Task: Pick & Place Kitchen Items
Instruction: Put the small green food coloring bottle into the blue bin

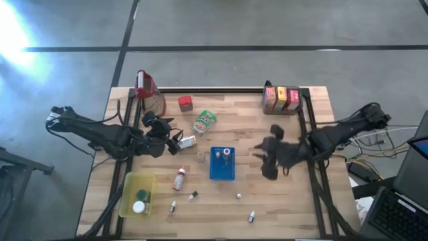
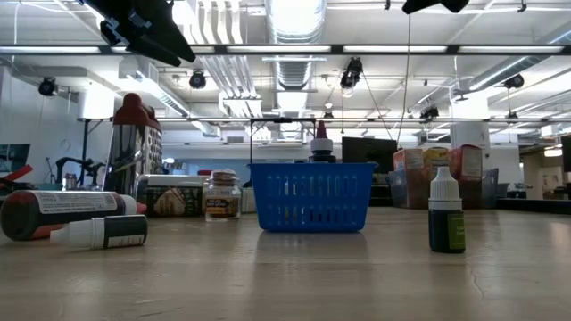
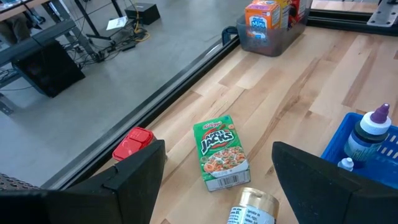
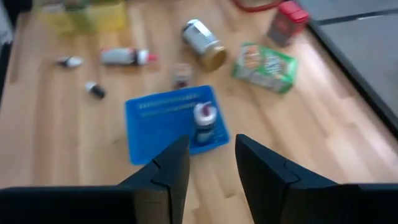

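Left gripper point(image 1: 175, 142), fingers wide open and empty, hovers over the gold-lidded white tin point(image 1: 188, 142) at nine o'clock of the blue perforated plastic basket point(image 1: 222, 173) on the desk; right gripper point(image 1: 262, 159), fingers narrowly parted and empty, moves at three; closing off-centre could roll that tin away.

Blue tray point(image 1: 221, 172) mid-table; grater point(image 1: 148, 92) far corner.

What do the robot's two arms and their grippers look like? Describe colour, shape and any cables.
Both arms are black and jointed, built of slim segments with bulkier joints. The left gripper and right gripper each end in two flat, dark, matte fingers with angular, wedge-like tips. Thin dark cables loop along the arms. No markings are readable.
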Robot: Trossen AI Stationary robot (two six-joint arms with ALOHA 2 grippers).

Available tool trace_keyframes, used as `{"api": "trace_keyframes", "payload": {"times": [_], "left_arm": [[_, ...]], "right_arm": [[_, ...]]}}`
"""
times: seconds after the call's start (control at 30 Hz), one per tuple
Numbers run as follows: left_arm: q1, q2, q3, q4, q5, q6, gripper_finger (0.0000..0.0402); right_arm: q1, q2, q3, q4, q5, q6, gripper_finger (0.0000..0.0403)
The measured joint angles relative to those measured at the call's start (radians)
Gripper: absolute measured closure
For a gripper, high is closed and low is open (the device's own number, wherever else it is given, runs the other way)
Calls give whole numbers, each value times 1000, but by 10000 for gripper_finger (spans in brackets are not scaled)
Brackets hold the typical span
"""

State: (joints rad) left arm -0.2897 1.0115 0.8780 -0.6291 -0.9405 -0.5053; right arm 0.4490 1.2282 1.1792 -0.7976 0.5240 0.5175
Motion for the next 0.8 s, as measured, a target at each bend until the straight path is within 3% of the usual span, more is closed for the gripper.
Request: {"api": "trace_keyframes", "payload": {"times": [0.4,0.63,0.8], "left_arm": [[0,0,0,0,0,0,101],[0,0,0,0,0,0,101],[0,0,0,0,0,0,101]], "right_arm": [[170,228,87,-11,-6,95,276],[213,350,124,-6,-12,136,253],[212,432,141,4,-74,187,248]]}}
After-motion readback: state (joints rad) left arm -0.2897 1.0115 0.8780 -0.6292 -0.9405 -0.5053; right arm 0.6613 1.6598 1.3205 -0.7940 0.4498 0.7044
